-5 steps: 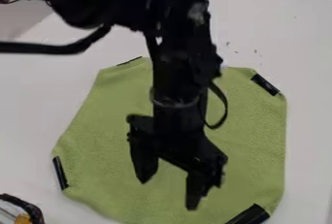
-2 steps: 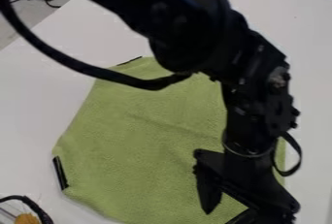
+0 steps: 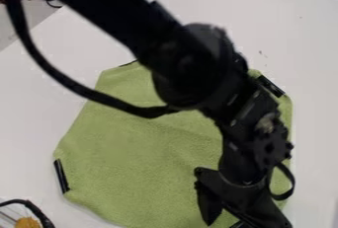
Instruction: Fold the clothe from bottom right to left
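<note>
Camera view, gripper: we see the gripper [image 3: 233, 222] in the lower right of the frame, over the cloth; it looks spread wide, though the bottom edge cuts part of it.
Green cloth: the cloth [image 3: 132, 148] lies unfolded, from the middle to the bottom of the frame.
Risk at the corner: we think the grip could miss, because the cloth lies flat and offers little edge to pinch.
Risk of the fold: if only a thin bit is caught, it may slip out on the way left, or the whole cloth may be dragged along.
Dark strips: one strip [image 3: 271, 86] is at the cloth's upper right, another [image 3: 61, 176] at its left edge; such a stiff-looking piece could make the fold uneven.
White table: the tabletop [image 3: 310, 49] looks smooth, so we expect easy sliding.
Lower left: a black loop [image 3: 39, 213] curves around an orange thing [image 3: 27, 222].
Room: cables [image 3: 49, 0] lie beyond the table, upper left.
</note>
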Motion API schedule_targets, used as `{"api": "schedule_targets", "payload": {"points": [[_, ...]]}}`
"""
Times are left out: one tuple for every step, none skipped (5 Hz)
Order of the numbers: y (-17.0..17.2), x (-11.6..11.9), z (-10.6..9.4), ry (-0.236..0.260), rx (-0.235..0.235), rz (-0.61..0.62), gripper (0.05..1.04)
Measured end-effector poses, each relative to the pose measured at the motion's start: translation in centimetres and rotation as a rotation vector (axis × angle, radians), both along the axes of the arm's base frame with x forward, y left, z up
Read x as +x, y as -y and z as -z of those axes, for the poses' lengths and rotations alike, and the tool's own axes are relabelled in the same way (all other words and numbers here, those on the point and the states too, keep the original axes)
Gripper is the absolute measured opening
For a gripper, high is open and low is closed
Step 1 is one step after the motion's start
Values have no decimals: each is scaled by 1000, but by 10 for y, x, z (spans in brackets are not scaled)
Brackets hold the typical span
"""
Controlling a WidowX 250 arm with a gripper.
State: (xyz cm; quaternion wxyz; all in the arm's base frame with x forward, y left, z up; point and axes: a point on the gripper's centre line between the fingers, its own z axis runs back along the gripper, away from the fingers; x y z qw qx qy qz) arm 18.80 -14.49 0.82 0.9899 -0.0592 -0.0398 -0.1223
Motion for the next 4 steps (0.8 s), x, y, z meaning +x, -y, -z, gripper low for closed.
{"api": "schedule_targets", "payload": {"points": [[8,1,3,46,5,-11,945],[7,-3,5,49,-1,-9,670],[10,-10,6,90,-18,-4,394],[11,-10,6,87,-21,4,192]]}}
